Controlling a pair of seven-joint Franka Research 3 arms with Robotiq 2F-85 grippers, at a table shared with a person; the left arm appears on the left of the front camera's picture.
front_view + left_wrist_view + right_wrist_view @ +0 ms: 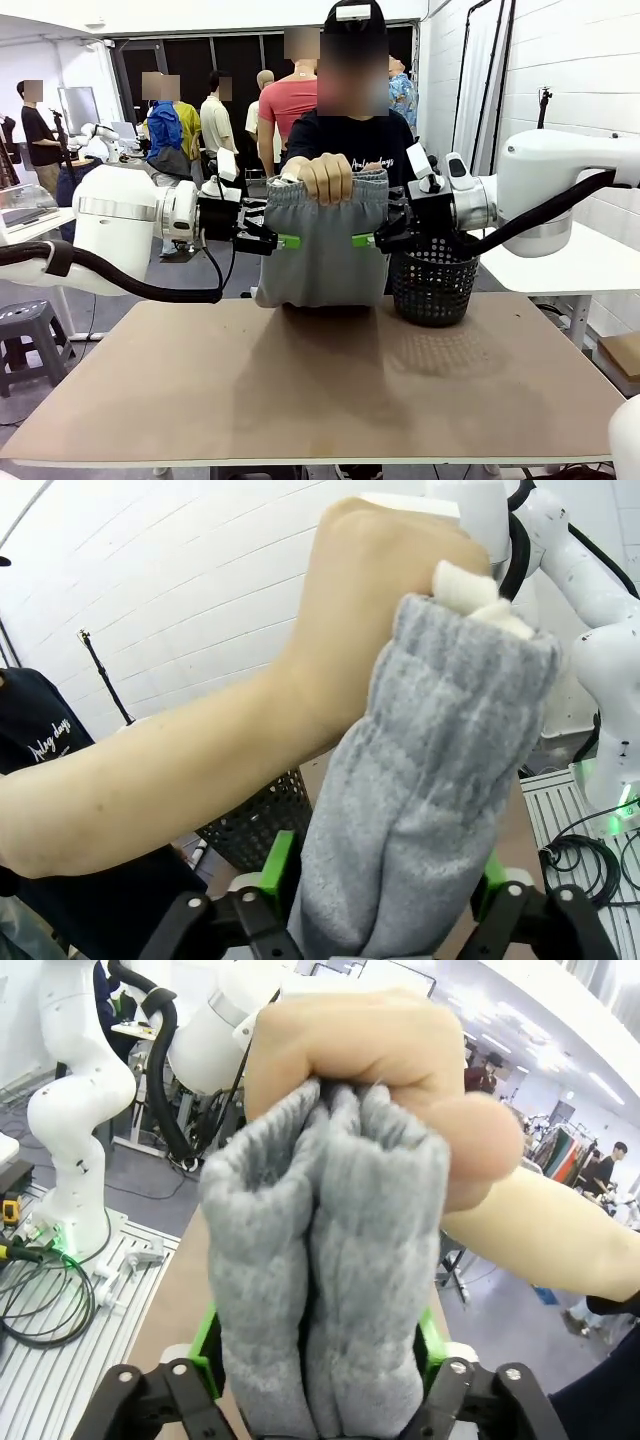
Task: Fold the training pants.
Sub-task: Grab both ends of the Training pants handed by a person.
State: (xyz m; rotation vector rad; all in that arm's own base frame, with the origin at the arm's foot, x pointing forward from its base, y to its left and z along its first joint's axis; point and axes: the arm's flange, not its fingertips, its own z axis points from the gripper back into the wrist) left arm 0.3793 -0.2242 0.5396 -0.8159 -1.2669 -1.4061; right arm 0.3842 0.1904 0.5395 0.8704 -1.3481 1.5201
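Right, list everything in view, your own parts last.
training pants: one, light grey, hanging bunched at the table's far edge
basket: one, black mesh, far right of the table
table: one, tan, across the foreground
person: one, black T-shirt, far side of the table
hand: one, the person's, gripping the waistband from above
left fingers: two, black with green pads, open either side of the pants' left edge
right fingers: two, black with green pads, open either side of the pants' right edge
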